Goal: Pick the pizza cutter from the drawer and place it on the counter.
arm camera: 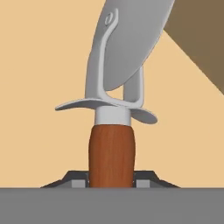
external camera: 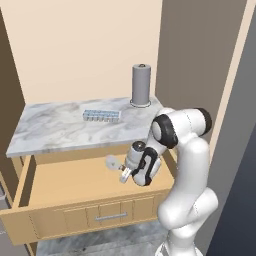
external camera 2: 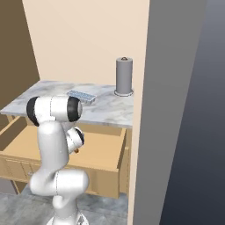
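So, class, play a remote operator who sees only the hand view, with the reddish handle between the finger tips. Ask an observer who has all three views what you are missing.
Operator: I see the handle clamped. Where is the end effector in the room?
Observer: The end effector hangs over the open drawer, holding the pizza cutter with its wheel pointing away from the arm.
Operator: Where is the counter?
Observer: The counter lies just behind and above the drawer.
Operator: Is anything already on it?
Observer: Yes, an ice tray lies near the middle, and a grey cylinder stands at the back right corner.
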You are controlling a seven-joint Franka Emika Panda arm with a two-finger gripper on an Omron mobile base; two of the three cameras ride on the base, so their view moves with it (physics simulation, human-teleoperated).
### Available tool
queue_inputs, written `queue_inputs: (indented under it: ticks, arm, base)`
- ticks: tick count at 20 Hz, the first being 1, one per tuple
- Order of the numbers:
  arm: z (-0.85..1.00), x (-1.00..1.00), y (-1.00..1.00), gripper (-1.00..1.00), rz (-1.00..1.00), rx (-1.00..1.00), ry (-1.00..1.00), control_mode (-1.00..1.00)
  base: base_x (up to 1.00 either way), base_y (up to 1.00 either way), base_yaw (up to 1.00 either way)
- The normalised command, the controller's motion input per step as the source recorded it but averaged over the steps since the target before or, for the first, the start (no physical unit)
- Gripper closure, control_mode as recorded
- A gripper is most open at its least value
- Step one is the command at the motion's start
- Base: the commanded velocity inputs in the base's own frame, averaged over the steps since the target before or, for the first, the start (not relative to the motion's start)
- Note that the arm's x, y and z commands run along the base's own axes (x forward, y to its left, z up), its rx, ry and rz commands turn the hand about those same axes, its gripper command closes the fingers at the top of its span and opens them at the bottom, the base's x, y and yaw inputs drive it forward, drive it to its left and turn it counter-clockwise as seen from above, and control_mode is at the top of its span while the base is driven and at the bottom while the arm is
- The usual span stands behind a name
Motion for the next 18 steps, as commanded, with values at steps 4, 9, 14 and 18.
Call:
queue_inputs:
  ticks: [4,9,14,18]
  arm:
    - [1.0,0.0,-0.22,1.0,0.47,0.08,-0.43,-1.0]
    - [1.0,-0.05,-0.39,1.0,0.29,0.05,-0.36,-1.0]
    - [1.0,0.09,-0.2,1.0,0.22,0.0,-0.23,-1.0]
    - [1.0,0.22,-0.17,1.0,0.18,0.0,-0.09,-1.0]
  base:
    - [0.0,0.0,0.0]
    - [0.0,0.0,0.0]
    - [0.0,0.0,0.0]
    - [0.0,0.0,0.0]
